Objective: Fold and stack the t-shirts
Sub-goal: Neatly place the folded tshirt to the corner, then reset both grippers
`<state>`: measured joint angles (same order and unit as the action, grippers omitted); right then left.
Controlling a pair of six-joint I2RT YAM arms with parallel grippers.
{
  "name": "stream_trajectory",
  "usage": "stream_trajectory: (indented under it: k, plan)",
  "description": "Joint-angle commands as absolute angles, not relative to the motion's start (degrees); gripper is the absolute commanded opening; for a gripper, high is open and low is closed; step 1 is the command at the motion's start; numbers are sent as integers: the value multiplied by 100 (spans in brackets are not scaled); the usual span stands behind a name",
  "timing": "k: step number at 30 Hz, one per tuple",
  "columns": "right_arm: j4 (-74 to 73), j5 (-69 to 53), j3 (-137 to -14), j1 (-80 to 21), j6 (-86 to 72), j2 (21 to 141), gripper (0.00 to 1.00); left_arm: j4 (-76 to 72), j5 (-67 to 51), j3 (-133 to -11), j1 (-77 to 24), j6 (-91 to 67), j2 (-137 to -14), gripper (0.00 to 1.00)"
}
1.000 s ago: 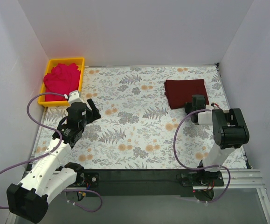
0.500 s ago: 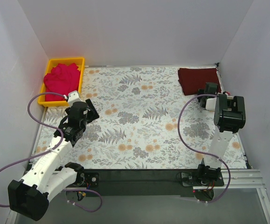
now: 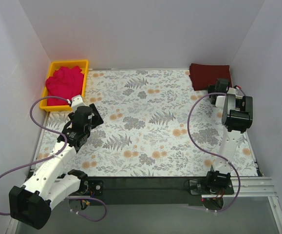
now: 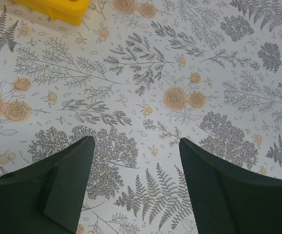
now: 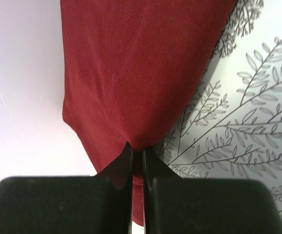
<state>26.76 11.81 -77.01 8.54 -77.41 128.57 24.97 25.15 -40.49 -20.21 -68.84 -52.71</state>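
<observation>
Now: maroon shirt pinched at far right corner, red shirt in bin

The table (image 3: 145, 122) is covered by a floral-print cloth and is enclosed by white walls (image 3: 131, 29) on three sides. The left arm (image 3: 53, 165) is stretched from its base toward the far left part of the table. The right arm (image 3: 233, 126) is stretched out low and reached toward the far right corner. A purple cable (image 3: 197, 131) is looped beside each arm.

The yellow bin (image 3: 84, 66) is set at the far left corner, against the left wall. It is filled by the pinkish-red t-shirt (image 3: 63, 83), which is bunched up, not flat. One corner of the bin is seen at the top edge of the left wrist view.

The maroon t-shirt (image 3: 209, 75) is laid as a flat, compact rectangle in the far right corner, pushed up against the back wall. In the right wrist view its one long side is seen touching the wall.

The left gripper (image 4: 136, 142) is held over bare cloth, near the bin but apart from it. Its jaws are spread wide and nothing is held between them.

The right gripper (image 5: 136, 147) is placed at the near edge of the maroon t-shirt. Its jaws are clenched nearly together, and the hem of the shirt is pinched between them.
</observation>
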Motion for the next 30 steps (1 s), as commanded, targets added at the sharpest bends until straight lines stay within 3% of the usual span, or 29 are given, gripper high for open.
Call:
stream_trajectory:
  k: [1, 6, 10, 13, 14, 16, 22, 30]
  plan:
    - [2777, 1275, -7910, 958, -7340, 12902, 1, 2443, 2716, -4017, -2013, -6864, -5238, 69]
    - [2786, 1090, -7901, 1081, -7207, 12955, 4, 2417, 2689, -4008, -2004, -6855, -5247, 69]
    - [2795, 941, -7866, 1090, -7128, 12938, 20, 2426, 2689, -4017, -2013, -6855, -5238, 69]
    - [2804, 835, -7735, 1090, -6997, 12771, 44, 2426, 2689, -4017, -2013, -6855, -5203, 69]
    - [2812, 731, -7700, 1099, -6926, 12657, 56, 2408, 2689, -4008, -2013, -6855, -5186, 69]
    - [2839, 572, -7463, 1099, -6829, 12481, 68, 2400, 2672, -3990, -2013, -6847, -5107, 69]
    - [2927, 177, -6296, 976, -6461, 11357, 79, 2373, 2646, -3964, -2013, -6847, -4826, 73]
    - [2918, -1238, -3879, 870, -5573, 8608, 80, 2320, 2689, -3858, -2004, -6847, -4307, 81]
